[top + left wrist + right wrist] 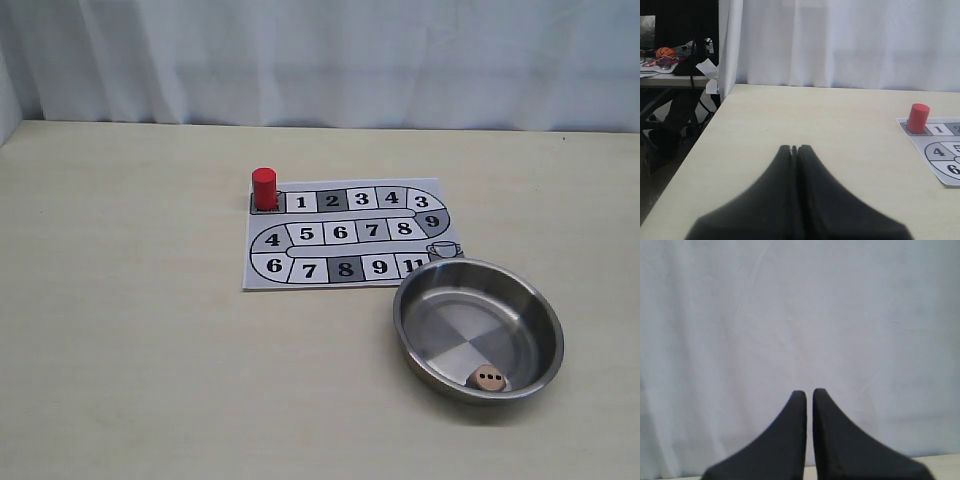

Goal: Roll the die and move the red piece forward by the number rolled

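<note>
The red piece (264,188) stands upright on the dark start square at the far left corner of the paper board (345,235), next to square 1. The die (489,379) lies inside the steel bowl (420,330) against its near wall, with a three-pip face toward the exterior camera. Neither gripper appears in the exterior view. My left gripper (795,148) is shut and empty, hovering over bare table well left of the red piece (917,118) and the board (940,150). My right gripper (809,392) is shut with a thin slit, empty, facing the curtain.
The bowl stands at the board's near right corner. A white curtain (320,60) hangs behind the table. The table's left edge (700,145) shows in the left wrist view, with a cluttered desk (670,65) beyond it.
</note>
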Controlling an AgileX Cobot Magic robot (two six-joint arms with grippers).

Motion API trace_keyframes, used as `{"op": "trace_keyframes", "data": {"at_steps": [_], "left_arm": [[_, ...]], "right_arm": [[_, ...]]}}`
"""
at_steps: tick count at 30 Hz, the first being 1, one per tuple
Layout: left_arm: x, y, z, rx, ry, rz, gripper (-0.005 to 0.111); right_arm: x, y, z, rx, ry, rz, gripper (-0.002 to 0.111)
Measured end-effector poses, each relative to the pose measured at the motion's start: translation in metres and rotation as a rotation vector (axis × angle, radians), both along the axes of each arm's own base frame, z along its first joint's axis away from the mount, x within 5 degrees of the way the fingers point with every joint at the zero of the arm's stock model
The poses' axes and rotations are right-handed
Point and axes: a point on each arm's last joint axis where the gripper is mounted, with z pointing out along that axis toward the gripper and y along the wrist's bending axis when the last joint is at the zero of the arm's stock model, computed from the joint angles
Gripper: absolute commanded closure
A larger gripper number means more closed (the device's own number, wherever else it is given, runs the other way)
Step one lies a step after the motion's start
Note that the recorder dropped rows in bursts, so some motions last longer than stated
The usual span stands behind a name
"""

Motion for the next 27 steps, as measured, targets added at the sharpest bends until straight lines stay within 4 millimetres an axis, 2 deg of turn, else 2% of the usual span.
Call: {"op": "trace_keyframes", "data": {"at_steps": [3, 7, 12, 16, 18, 25, 27], "left_arm": [[0.000, 0.000, 0.000, 0.000, 0.000, 0.000, 0.107], [0.000, 0.000, 0.000, 0.000, 0.000, 0.000, 0.107], [0.000, 0.000, 0.000, 0.000, 0.000, 0.000, 0.107], [0.000, 0.000, 0.000, 0.000, 0.000, 0.000, 0.107], [0.000, 0.000, 0.000, 0.000, 0.000, 0.000, 0.107], [0.000, 0.000, 0.000, 0.000, 0.000, 0.000, 0.107], [0.000, 0.000, 0.000, 0.000, 0.000, 0.000, 0.107]], "right_arm": [[-0.011, 0.001, 0.029, -0.005, 0.023, 0.015, 0.104], [-0.010, 0.003, 0.056, -0.009, 0.102, 0.029, 0.104], [0.004, 0.003, 0.080, -0.028, 0.178, 0.027, 0.104], [0.025, 0.002, 0.090, -0.073, 0.284, 0.009, 0.102], [0.039, 0.002, 0.090, -0.082, 0.345, 0.008, 0.095], [0.086, 0.004, 0.081, -0.130, 0.588, 0.024, 0.058], [0.101, 0.006, 0.076, -0.159, 0.676, 0.049, 0.055]]}}
